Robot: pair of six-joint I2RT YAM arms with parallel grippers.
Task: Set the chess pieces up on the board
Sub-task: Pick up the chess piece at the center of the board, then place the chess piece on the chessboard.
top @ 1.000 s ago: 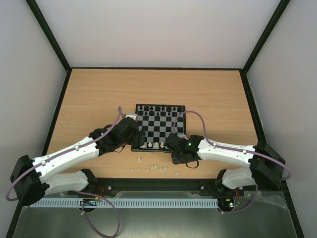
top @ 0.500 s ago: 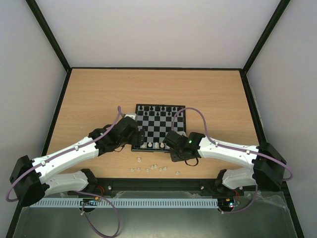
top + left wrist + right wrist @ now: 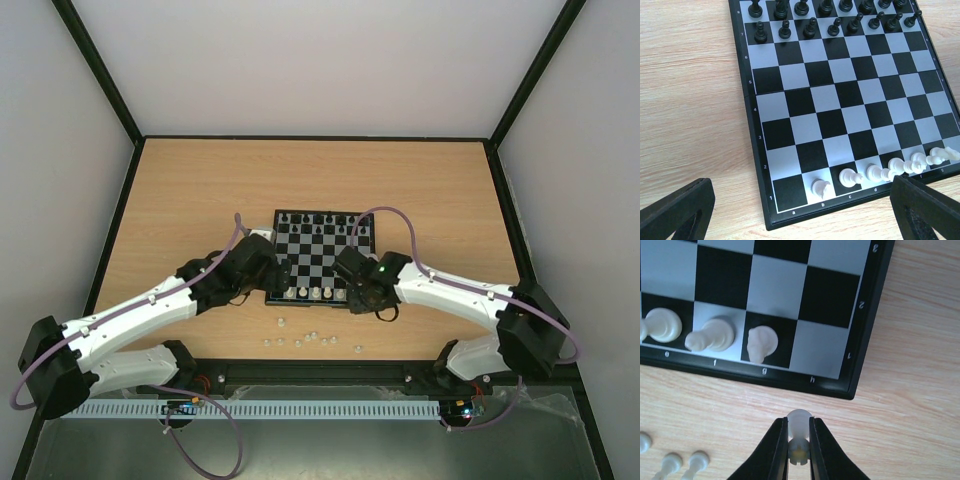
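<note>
Centre of the top view: a small square chessboard (image 3: 318, 262) of black and pale grey checks with a thin black border, flat on a light wooden table (image 3: 200, 200). Bearing on its two far rows, toward the upper frame, tiny black chess pieces (image 3: 320, 222), upright, one per square. Bearing on its near row, marked 1, six tiny cream-white chess pieces (image 3: 875, 172), upright on squares b through g, long axes vertical, a horse-headed one at each end of the line.

Below the board in the top view, on bare wood: a loose scatter of further cream-white pieces (image 3: 310, 340), well apart from the border. Too small to tell whether standing or toppled.

Low centre of the right wrist view: the right gripper (image 3: 798, 422), clenched on one small cream-white piece (image 3: 800, 416) between its black fingertips. Held over bare wood just beside the border, by the square lettered h. Rounded end toward the board, long axis in line with the fingers. In the top view, at the board's lower right corner (image 3: 356, 296).

Lower corners of the left wrist view: the two black fingers (image 3: 675, 212) of the left gripper (image 3: 800, 210), spread wide, grasping nothing, hanging over the board's near edge. In the top view, at the board's lower left side (image 3: 283, 275).
</note>
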